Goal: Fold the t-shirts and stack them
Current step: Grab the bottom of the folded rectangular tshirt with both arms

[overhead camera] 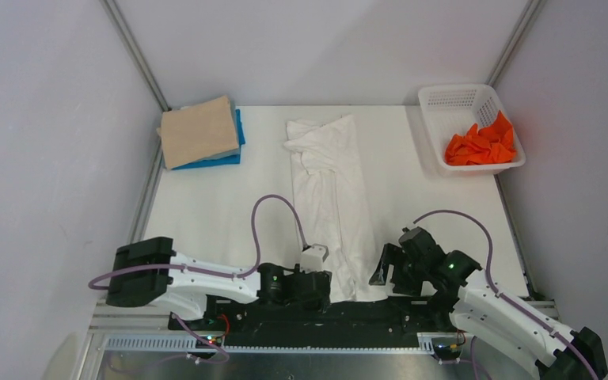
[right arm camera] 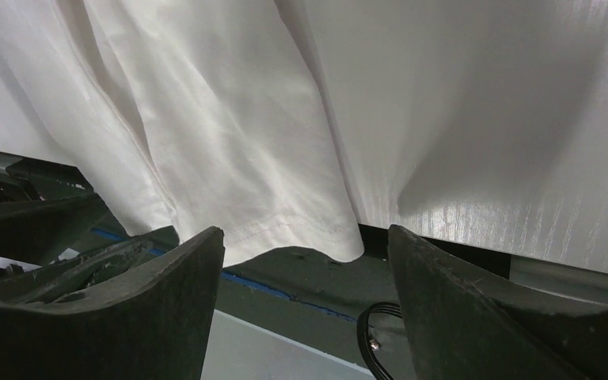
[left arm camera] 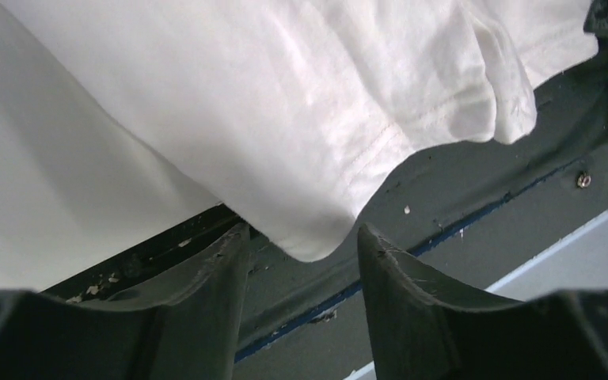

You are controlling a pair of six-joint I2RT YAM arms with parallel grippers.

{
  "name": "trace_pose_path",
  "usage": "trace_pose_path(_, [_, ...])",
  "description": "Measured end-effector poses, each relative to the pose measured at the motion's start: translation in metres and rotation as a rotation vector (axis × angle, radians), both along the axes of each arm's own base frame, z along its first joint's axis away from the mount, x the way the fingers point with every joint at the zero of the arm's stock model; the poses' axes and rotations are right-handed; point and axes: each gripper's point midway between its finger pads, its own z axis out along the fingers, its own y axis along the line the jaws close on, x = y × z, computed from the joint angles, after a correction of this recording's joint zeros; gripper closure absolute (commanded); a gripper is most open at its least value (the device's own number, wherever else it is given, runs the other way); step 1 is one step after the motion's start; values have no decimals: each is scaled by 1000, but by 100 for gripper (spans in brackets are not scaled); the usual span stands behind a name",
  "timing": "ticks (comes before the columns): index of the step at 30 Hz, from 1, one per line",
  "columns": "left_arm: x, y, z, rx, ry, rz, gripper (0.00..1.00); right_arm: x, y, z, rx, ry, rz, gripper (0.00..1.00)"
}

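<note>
White t-shirt [overhead camera: 328, 198], folded narrow: long axis near–far, hem nearest. Left gripper [left arm camera: 302, 233] and right gripper [right arm camera: 305, 233] at hem, jaws parted.

This is looking like a robot lab cell: plain white walls [overhead camera: 324, 47] on aluminium struts [overhead camera: 136, 55] are enclosing a white table [overhead camera: 206, 206], with cabled arms [overhead camera: 198, 279] sitting bolted at its near edge
</note>
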Motion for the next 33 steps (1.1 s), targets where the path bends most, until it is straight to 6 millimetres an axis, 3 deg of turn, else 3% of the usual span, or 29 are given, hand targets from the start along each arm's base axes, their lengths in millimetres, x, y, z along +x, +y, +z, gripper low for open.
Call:
trace_pose_path(4, [5,-5,-5,24,-8,22,71,-3,0,-1,0,8,11,23])
trace_pose_path(6, [7,-8,-8,36,-6,25,92,-4,-1,-2,-4,12,14,27])
trace_pose_path(8, [8,-8,-9,42,-8,25,99,-6,-2,-4,-11,20,21,31])
trace_pose_path(12, [7,-5,-7,43,-4,26,100,-12,-2,-9,-26,56,48,39])
trace_pose_path(16, [5,2,0,25,0,24,100,-20,0,-15,-45,99,86,53])
trace_pose_path(18, [5,3,1,22,1,22,100,-23,4,-19,-43,116,105,65])
trace_pose_path(21, [1,4,1,28,4,12,100,-24,10,-23,-42,127,120,98])
trace_pose_path(27, [-10,11,-1,49,30,11,100,-28,12,-21,-34,125,134,100])
trace_pose_path(33, [-25,25,12,29,47,3,100,-40,5,-10,-1,115,138,100])
